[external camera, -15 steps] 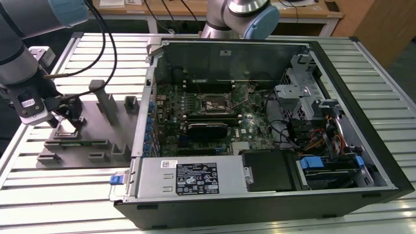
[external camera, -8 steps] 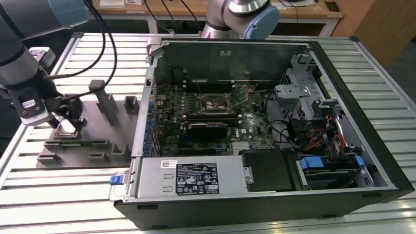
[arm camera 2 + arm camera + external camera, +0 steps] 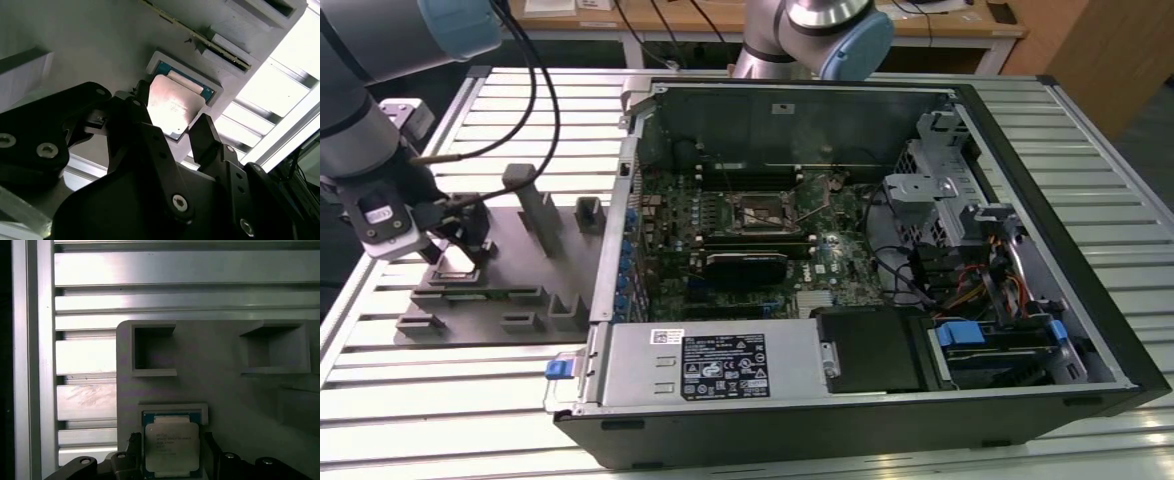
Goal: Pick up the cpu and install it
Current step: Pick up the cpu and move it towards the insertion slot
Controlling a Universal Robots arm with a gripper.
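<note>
My gripper (image 3: 458,258) low over grey fixture tray (image 3: 520,300), at exterior view's left, on slatted table (image 3: 454,420). Cpu (image 3: 171,442) lies flat in tray pocket. In both wrist views my fingers (image 3: 202,132) spread apart, one on each side of cpu, holding nothing. Toward exterior view's right, well apart: open computer case (image 3: 1074,300), motherboard (image 3: 847,260) inside, cpu socket (image 3: 761,212) near its middle.

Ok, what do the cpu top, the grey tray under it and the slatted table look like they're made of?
The cpu: the top looks like bare metal, matte silver, catching the light; the blue-green rim is likely circuit-board laminate. The fixture tray: flat matte grey, no glare, probably plastic, possibly printed. The table: grooved silvery slats with a bright sheen, likely extruded aluminium.
</note>
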